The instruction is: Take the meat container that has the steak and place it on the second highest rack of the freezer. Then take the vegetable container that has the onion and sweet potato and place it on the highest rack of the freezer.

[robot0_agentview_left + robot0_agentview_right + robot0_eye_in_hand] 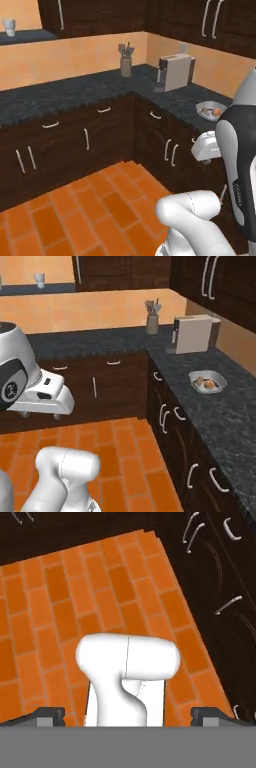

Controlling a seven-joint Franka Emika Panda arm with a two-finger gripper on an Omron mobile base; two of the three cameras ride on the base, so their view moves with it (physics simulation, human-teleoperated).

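**Status: pre-grasp, step 1 of 2 not started**

I read the gripper (128,717) in the hand view: both dark fingertips (50,716) sit far apart at the bottom corners with nothing between them, so the jaws are spread wide and hold nothing. The hand points down at the orange brick floor (60,602), beside the dark base cabinets (220,572).

Task items located:
- The vegetable container (207,381), a shallow grey bowl, rests on the dark speckled counter (225,421) on the right-hand run, well apart from the gripper. Inside it I make out the round orange-red onion (210,384) and a tan piece just beside it that I take for the sweet potato (200,381). The same bowl shows in the left base view (211,110).
- The steak tray and the freezer I cannot locate from this position.

Other fixtures: a white coffee machine (192,333) and a utensil holder (152,323) stand farther back on the counter.

Judgement: the meat container goes first, to the second highest rack, so step 1 is in hand and at its search stage. The next move calls for turning or driving the base until the steak tray is visible, then lowering the spread jaws over its rim. The bowl waits for step 2.
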